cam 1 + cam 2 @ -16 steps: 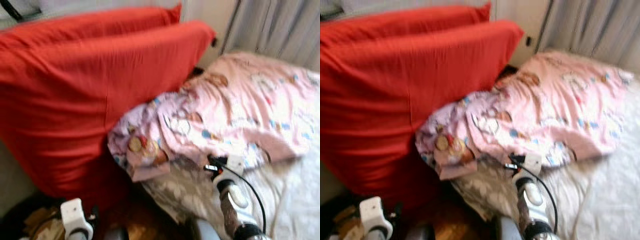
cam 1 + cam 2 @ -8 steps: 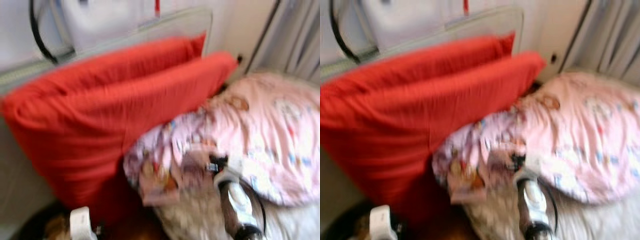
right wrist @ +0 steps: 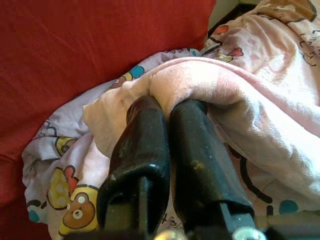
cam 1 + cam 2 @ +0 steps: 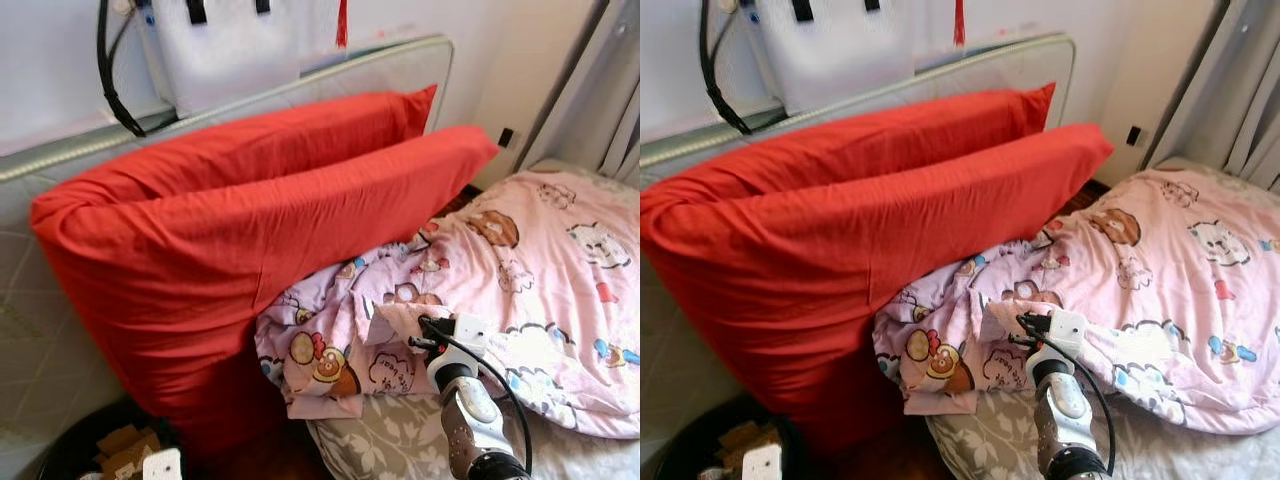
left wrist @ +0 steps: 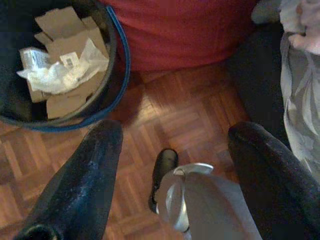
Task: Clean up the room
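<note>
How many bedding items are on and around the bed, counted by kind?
Red folded cushion: 1
Pink cartoon blanket: 1, pinched by the right end effector
Grey floral sheet: 1
Total: 3

Red folded cushion, centre-left of the eye views: matt woven cloth, lightly creased. Pink blanket (image 4: 520,270), right of frame: soft printed cloth with cartoon figures, fleecy where the right gripper (image 3: 165,107) pinches a fold. Gripper fingers (image 3: 142,150): black, smooth, faintly glossy. Bed sheet (image 4: 980,445), lower centre: grey cloth with leaf pattern. Floor (image 5: 180,110): wood parquet, slight sheen. Bin (image 5: 117,65), upper left of left wrist view: dark plastic, holding brown cardboard (image 5: 65,32) and crinkled clear wrapping.
</note>
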Controlling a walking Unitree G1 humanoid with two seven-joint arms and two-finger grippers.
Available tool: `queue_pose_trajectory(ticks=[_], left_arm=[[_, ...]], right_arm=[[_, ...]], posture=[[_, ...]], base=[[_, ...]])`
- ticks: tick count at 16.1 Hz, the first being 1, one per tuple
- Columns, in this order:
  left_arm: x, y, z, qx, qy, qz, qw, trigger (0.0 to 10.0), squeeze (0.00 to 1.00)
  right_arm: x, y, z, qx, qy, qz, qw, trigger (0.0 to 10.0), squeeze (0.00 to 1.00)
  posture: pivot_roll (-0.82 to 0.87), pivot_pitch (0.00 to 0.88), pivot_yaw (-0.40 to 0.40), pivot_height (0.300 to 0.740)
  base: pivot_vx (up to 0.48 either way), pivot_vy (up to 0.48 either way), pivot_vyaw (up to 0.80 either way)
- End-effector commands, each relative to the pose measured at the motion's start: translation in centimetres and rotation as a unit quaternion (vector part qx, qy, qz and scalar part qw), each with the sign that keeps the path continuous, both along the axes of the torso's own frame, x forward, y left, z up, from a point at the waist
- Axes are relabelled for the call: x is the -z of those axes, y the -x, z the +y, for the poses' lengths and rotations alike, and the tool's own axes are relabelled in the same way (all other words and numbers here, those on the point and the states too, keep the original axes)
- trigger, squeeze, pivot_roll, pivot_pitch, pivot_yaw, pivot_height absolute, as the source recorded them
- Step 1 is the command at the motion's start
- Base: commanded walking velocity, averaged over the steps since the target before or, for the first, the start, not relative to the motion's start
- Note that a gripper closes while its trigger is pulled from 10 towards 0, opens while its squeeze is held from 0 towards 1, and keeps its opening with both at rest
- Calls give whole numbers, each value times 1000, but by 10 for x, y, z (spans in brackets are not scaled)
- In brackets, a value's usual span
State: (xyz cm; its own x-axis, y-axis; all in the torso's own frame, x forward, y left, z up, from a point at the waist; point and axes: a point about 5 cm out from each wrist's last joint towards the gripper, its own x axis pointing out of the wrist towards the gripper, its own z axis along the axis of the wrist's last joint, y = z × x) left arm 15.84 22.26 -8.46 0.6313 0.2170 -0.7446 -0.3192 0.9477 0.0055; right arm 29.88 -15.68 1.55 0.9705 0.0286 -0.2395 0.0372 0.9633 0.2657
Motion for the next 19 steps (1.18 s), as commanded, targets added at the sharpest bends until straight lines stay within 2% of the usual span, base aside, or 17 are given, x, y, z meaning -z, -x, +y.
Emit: queue_pose_trajectory(ticks=[1, 10, 19], left_arm=[[5, 9, -2, 3, 8, 24, 1000, 10000, 0], [5, 9, -2, 12, 8, 24, 1000, 10000, 0], [3, 5, 2, 16, 2, 19, 1000, 10000, 0]], right_arm=[[-2, -2, 2, -3, 4, -3, 1000, 10000, 0], [0, -1, 0, 2, 7, 5, 1000, 10000, 0], [-7, -8, -6, 27, 19, 3, 999, 10000, 0]], posture=[[38, 0, -26, 740], [43, 0, -27, 740], [33, 12, -22, 740]], base=[[0, 0, 0], [0, 0, 0], [-247, 0, 0]])
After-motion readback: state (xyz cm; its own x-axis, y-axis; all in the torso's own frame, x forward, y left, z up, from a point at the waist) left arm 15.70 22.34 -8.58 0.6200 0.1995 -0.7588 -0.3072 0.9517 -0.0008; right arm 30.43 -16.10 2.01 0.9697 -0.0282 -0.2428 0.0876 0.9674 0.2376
